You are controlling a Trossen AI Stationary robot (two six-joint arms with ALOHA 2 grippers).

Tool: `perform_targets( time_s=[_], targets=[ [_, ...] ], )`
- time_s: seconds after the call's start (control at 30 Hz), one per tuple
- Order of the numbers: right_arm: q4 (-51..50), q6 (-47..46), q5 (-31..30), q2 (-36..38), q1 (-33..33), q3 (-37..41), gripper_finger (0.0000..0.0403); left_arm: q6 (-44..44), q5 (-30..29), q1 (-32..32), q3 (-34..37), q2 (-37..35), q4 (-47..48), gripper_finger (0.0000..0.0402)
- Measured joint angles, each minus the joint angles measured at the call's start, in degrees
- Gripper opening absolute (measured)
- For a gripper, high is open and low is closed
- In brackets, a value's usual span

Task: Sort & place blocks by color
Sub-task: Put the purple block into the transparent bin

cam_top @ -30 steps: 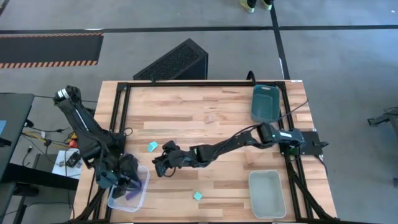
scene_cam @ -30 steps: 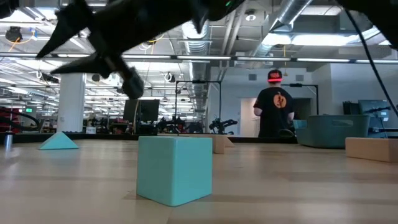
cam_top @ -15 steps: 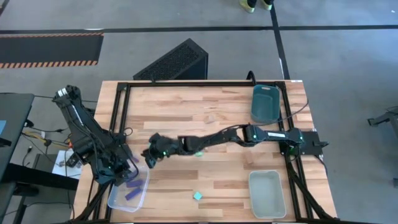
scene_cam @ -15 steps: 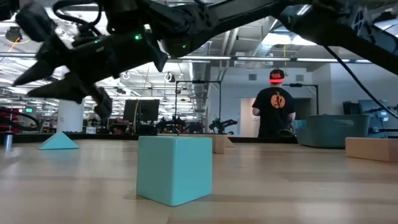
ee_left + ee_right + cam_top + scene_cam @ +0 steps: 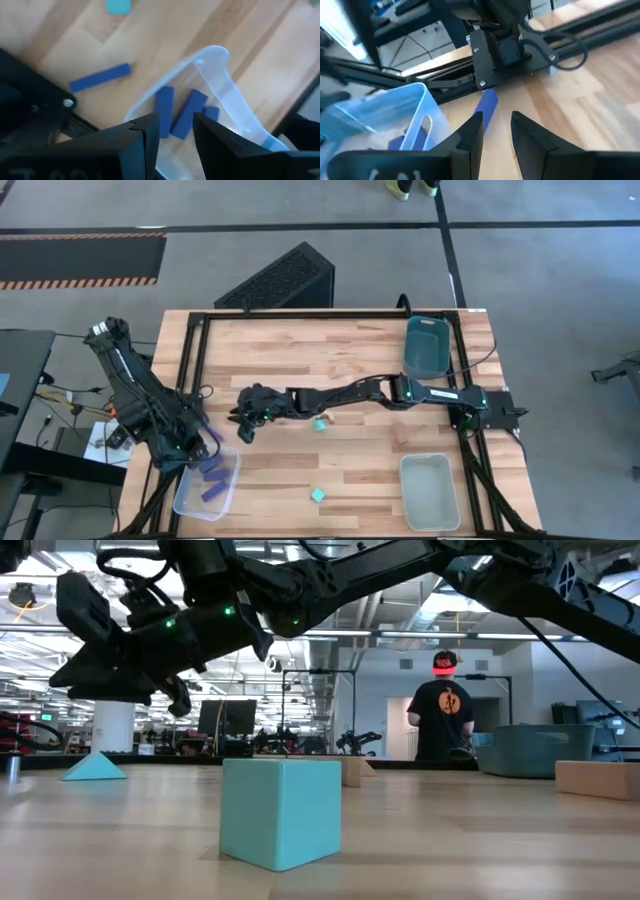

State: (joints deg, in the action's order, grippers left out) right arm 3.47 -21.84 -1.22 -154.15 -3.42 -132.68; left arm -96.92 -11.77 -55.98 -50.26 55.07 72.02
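Right gripper (image 5: 243, 423) is stretched across the butcher-block wood bench (image 5: 330, 355) twd its left edge; fingers (image 5: 530, 137) stand a little apart w/ nothing between them. Ahead of them lies a dark blue oblong bar (image 5: 486, 106) flat on the wood, just outside the clear plastic bin (image 5: 395, 107) and close by the black frame rail.

Left gripper (image 5: 170, 132) hangs over that same bin at the front-left corner. Its fingers show a narrow gap, empty. Blue bars (image 5: 186, 112) already lie in the bin; the stray bar (image 5: 100, 78) is seen from this side too, on the bench near the bin rim.

Remaining loose pieces: small teal cube (image 5: 319, 423) mid-bench under the right arm, second teal cube (image 5: 317, 494) nearer the front edge, teal wedge (image 5: 97, 766) in low view. Teal bin (image 5: 426, 345) back right, pale bin (image 5: 429, 490) front right. Person stands in the room behind, facing away.

Step in hand, as judged: right arm picks the stray bar for the clear bin. Recs:
- Widen fingers before descent; present gap looks tight for the bar.
- Align across the bar's short side, centred along its length.
- Watch clearance to rail and bin wall.
- Left arm sits close by; keep it parked to avoid contact.
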Motion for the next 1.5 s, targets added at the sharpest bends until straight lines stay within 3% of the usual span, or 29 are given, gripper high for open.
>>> perform_targets(
  time_s=[0.1, 0.27, 0.43, 0.57, 0.7, 0.83, 0.93, 1.27, 1.5],
  targets=[
    [-3.18, 2.24, -2.40, 0.00, -0.71, 0.00, 0.0123, 3.29, -0.96, 1.37, 0.00, 0.03, 2.01, 0.0103],
    [-13.61, -4.72, -5.70, 1.39, -1.48, 0.09, 0.0119, 11.28, -3.37, 6.16, 0.00, 0.13, 5.57, 0.0103],
    [-23.45, 0.27, -10.36, 8.88, -2.89, 0.09, 0.0106, 27.31, 2.18, 17.77, 0.00, 0.13, 5.54, 0.0103],
    [-32.82, 6.74, -20.52, 15.25, -5.14, -0.33, 0.0094, 41.39, 3.77, 27.09, 0.01, 0.29, 5.09, 0.0110],
    [-40.92, 8.85, -24.05, 17.83, -5.94, 1.49, 0.0085, 53.19, 7.36, 36.38, 2.63, 0.66, 2.89, 0.0128],
    [-41.49, 8.13, -26.21, 25.88, -6.29, 9.81, 0.0081, 61.86, 12.96, 42.14, 7.64, 1.63, -0.65, 0.0150],
    [-39.10, 5.26, -27.38, 32.55, -6.65, 20.60, 0.0080, 66.57, 14.43, 44.34, 9.76, 3.66, -2.02, 0.0164],
    [-15.36, -7.67, -30.84, 57.65, -7.91, 59.82, 0.0079, 76.10, 14.58, 44.73, 12.17, 12.25, -4.54, 0.0177],
    [-13.79, -13.12, -36.80, 65.96, -11.09, 68.94, 0.0079, 80.05, 18.91, 44.42, 12.24, 19.70, -7.17, 0.0177]
  ],
)
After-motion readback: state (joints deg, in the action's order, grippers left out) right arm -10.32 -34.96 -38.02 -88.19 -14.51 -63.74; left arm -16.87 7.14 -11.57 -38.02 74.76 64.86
